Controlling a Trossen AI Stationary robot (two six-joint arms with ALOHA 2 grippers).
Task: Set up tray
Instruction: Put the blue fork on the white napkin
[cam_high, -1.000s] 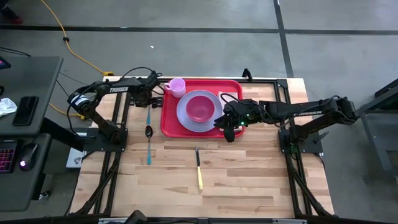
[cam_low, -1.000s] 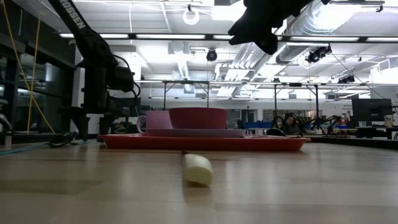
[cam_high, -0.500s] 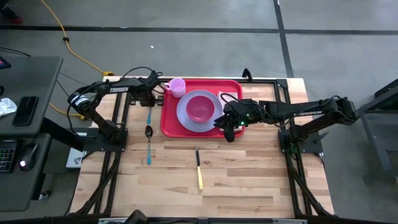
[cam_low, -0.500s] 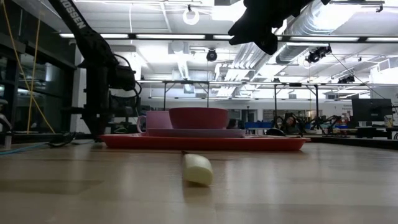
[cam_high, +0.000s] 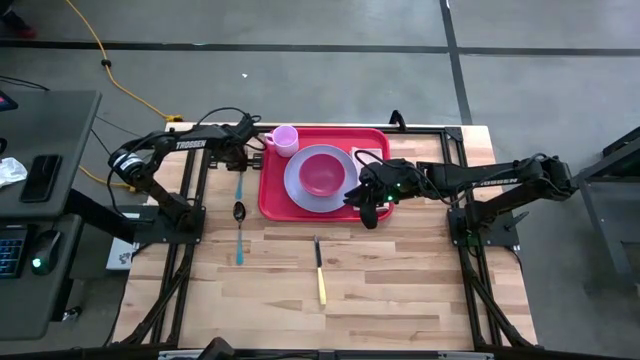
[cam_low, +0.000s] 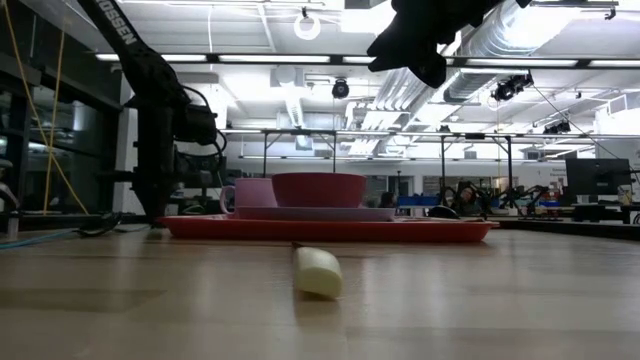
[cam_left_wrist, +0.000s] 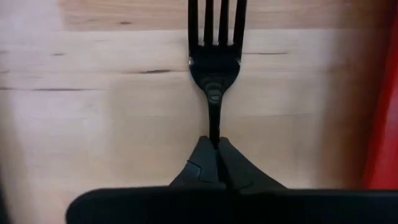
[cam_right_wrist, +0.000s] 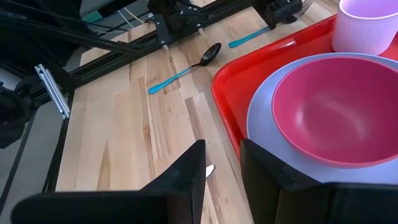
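Wooden planks make up the table (cam_high: 400, 280), which stands on a grey concrete floor with a desk off its left edge. Near the table's far left edge, the left gripper (cam_left_wrist: 214, 163) has its fingers pinched together on the handle of a black fork (cam_left_wrist: 214, 59) lying flat on the wood, probably so the fork can be lifted toward the tray. Just nearer along that left side lies a spoon (cam_high: 238, 228) with a dark bowl and teal handle, apart from the tray and seemingly waiting its turn. At the table's far edge, around the middle, sits the red tray (cam_high: 272, 196); it carries a lavender plate (cam_high: 296, 186) with a pink bowl (cam_high: 321, 172) on it and a pale pink cup (cam_high: 283, 139) in the tray's far left corner. Toward the near edge lies a yellow-handled knife (cam_high: 319, 270). Above the tray's right side hangs the right gripper (cam_right_wrist: 222, 163), fingers parted and holding nothing, apparently kept clear.
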